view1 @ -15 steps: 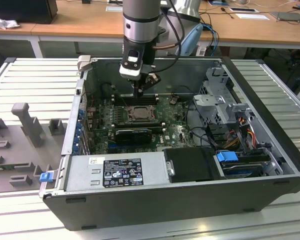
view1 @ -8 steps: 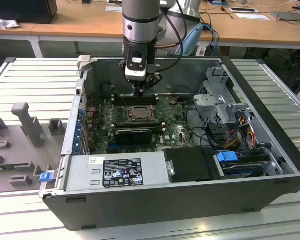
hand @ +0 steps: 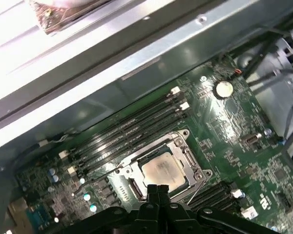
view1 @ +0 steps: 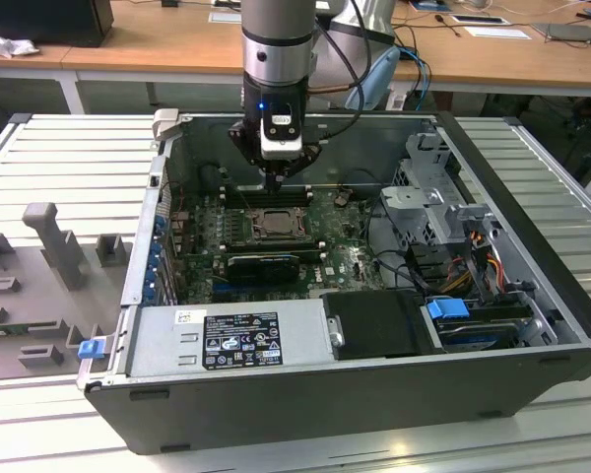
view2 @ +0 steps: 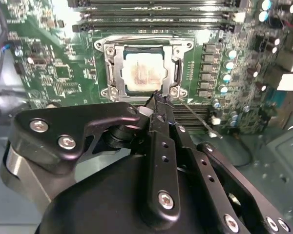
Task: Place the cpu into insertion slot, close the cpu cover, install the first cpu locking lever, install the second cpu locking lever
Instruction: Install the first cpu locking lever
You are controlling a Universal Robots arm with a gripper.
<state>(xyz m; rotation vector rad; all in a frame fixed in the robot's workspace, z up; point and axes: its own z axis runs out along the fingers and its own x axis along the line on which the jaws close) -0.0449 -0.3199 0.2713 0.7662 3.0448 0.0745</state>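
Cpu [view2: 143,73] lies flat in the insertion slot [hand: 191,157], its pale face showing through the window of the cpu cover [view2: 116,63]. The cover looks folded down over the chip, its silvery frame square to the slot.

The hand [view2: 158,99] hangs over the slot's edge inside the open computer case [view1: 532,296], which stands on the slatted surface [view1: 69,148]. Its two fingers are pressed together with nothing visible between them. In the second wrist view the tips come down at one corner of the slot, just off the cpu cover's frame; whether they touch metal I cannot tell.

From that same corner a thin locking lever [view2: 195,117] slants out, its long axis leading away from the slot instead of lying along the slot's side. By that I judge it is not yet latched. Its root is just beside the fingertips and its free end is well apart from them. The memory slots [view2: 156,22] run along the slot's opposite side.
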